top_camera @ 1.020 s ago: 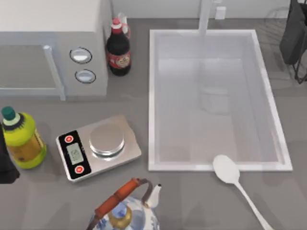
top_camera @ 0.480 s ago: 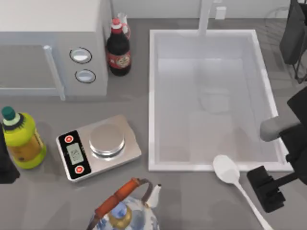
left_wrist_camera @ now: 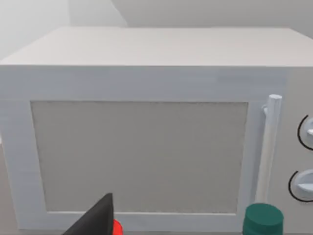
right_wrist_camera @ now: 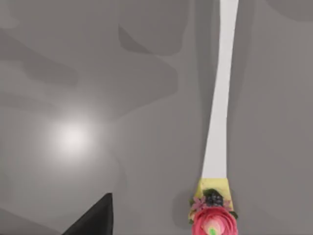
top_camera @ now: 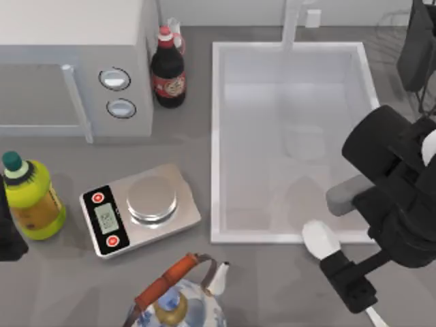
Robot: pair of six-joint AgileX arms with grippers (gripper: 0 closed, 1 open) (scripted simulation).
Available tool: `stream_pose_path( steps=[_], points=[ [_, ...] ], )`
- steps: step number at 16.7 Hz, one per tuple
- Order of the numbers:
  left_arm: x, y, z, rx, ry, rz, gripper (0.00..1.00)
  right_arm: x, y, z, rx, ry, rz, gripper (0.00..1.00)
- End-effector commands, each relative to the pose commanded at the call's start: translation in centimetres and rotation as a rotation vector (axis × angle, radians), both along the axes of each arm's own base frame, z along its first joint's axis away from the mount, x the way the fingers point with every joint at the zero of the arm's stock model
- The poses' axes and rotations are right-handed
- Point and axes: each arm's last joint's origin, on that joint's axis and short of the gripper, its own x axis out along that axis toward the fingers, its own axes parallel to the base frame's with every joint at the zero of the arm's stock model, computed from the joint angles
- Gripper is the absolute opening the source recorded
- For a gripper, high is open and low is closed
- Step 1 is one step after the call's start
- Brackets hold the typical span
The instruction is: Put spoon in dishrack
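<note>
The spoon (top_camera: 322, 241) was lying at the top view's lower right, just below the sink (top_camera: 216, 136), under the right gripper (top_camera: 349, 286), whose finger state couldn't be told, so centring on the handle was probably needed.

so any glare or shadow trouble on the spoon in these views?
Top view: the right hand hangs above the spoon and hides part of its handle; the bowl is evenly lit. Right wrist view: a round bright spot sits on the counter, apart from the handle, and soft shadows cross beside it. Left wrist view: the microwave is evenly lit. Left arm parked at the table's left edge.
</note>
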Motion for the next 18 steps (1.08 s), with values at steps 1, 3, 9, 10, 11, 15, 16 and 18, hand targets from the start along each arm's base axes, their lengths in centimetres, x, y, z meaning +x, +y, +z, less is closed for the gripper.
stream_pose_path(
  steps=[1,3,9,10,11,15,16,18],
  points=[
    [0.0,0.0,0.0,0.000,0.000,0.000,1.00,0.0,0.0,0.0,0.000,0.000,0.000,1.00],
    [0.0,0.0,0.0,0.000,0.000,0.000,1.00,0.0,-0.1,0.0,0.002,-0.001,-0.004,1.00],
    [0.0,0.0,0.0,0.000,0.000,0.000,1.00,0.6,0.2,-3.8,0.000,0.000,0.000,1.00],
    [0.0,0.0,0.0,0.000,0.000,0.000,1.00,0.7,0.3,-4.9,0.002,-0.002,0.000,1.00],
    [0.0,0.0,0.0,0.000,0.000,0.000,1.00,0.7,0.3,-6.1,0.003,-0.003,0.000,1.00],
    [0.0,0.0,0.0,0.000,0.000,0.000,1.00,0.5,0.1,-9.6,0.001,-0.001,0.000,1.00],
    [0.0,0.0,0.0,0.000,0.000,0.000,1.00,0.5,0.0,-9.9,0.000,0.000,0.000,1.00],
    [0.0,0.0,0.0,0.000,0.000,0.000,1.00,0.4,0.0,-10.0,0.000,0.000,0.000,1.00]
  ],
)
